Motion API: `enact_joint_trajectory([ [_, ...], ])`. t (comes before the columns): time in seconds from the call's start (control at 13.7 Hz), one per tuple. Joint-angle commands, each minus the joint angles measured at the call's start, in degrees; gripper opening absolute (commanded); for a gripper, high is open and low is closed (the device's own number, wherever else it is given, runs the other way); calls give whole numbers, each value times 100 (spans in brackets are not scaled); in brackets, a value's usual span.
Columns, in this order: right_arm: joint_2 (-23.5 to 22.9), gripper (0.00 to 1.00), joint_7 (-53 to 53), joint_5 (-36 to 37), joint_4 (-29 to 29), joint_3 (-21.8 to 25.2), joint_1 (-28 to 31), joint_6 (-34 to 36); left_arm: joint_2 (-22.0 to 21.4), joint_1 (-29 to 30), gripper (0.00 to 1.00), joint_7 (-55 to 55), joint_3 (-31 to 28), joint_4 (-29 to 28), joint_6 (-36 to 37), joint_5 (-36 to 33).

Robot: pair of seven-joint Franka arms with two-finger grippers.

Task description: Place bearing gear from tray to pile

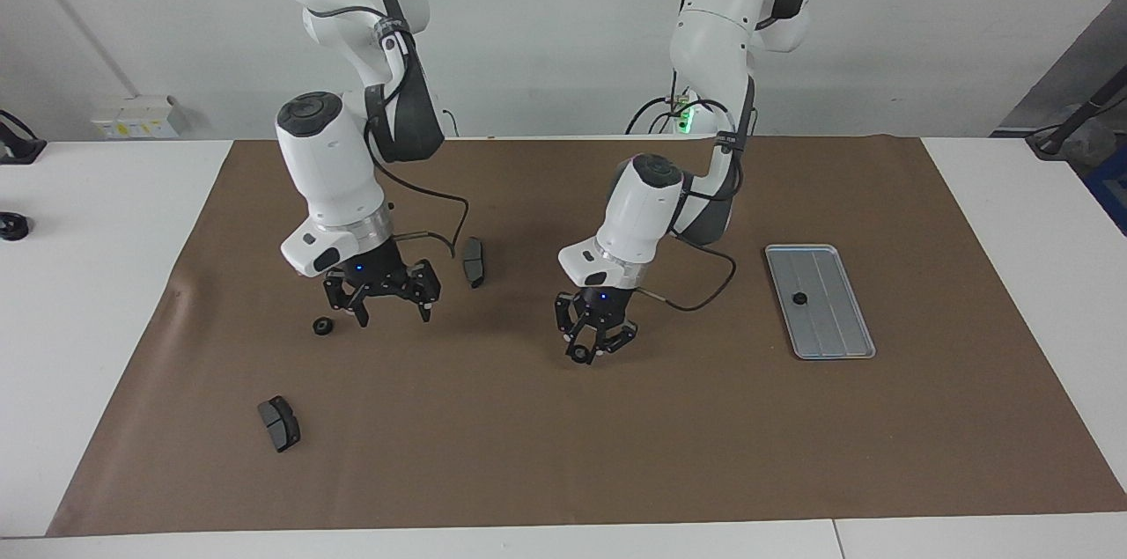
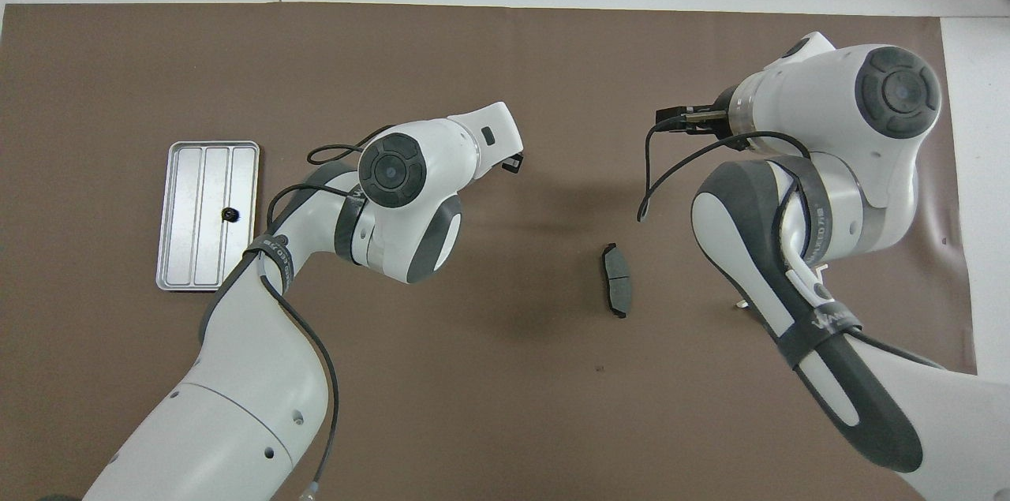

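The tray is lying on the brown mat toward the left arm's end of the bench; one small dark bearing gear is sitting in it, about mid-tray.

The left claw is hanging over bare mat, well apart from the tray toward the right arm's end — its fingers are clamping a second small dark gear at the tips.

The right claw is hovering still farther from the tray, fingers spread apart and holding nothing.

A third gear is lying on the mat just beside the right claw. One brake pad is lying near that claw, nearer to the robots; another brake pad is lying farthest from the tray and from the robots.
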State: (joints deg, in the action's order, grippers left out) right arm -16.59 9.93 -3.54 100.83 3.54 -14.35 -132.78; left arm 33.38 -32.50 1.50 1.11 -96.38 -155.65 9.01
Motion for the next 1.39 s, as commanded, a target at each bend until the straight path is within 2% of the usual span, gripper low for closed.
enact_joint_trajectory([
  [0.0, -292, 100, 210, -103, -432, -29, -94, 103, -156, -2, 100, -9, -58, -267, 16, 74],
  [0.15, -441, 100, 420, -86, -547, -29, -112, 33, -278, 68, 100, -18, -84, -337, 147, 74],
  [0.44, -871, 100, 614, -60, -1152, -37, -524, 41, -972, 647, 100, 0, -128, -382, 1735, 48],
  [0.66, -1564, 100, 1096, 98, -1819, -20, -1051, 112, -1403, 1270, 100, 0, -128, -399, 2931, -22],
  [0.88, -2416, 100, 1685, 485, -2724, -29, -1394, 68, -1588, 1938, 100, 0, -128, -434, 3636, -732],
  [0.95, -2619, 100, 1826, 494, -2910, -20, -1569, 51, -1623, 2193, 100, 8, -128, -539, 3716, -848],
  [1.1, -2666, 100, 1837, 643, -2868, -29, -1641, -107, -1790, 2589, 100, -18, -128, -933, 3744, -858],
  [1.24, -2665, 100, 1828, 732, -2754, -37, -1728, -152, -1896, 3063, 100, 35, -120, -1381, 3123, -858],
  [1.31, -2700, 100, 1810, 758, -2675, -37, -1842, -247, -1966, 3100, 100, 35, -120, -1636, 2806, -858],
])
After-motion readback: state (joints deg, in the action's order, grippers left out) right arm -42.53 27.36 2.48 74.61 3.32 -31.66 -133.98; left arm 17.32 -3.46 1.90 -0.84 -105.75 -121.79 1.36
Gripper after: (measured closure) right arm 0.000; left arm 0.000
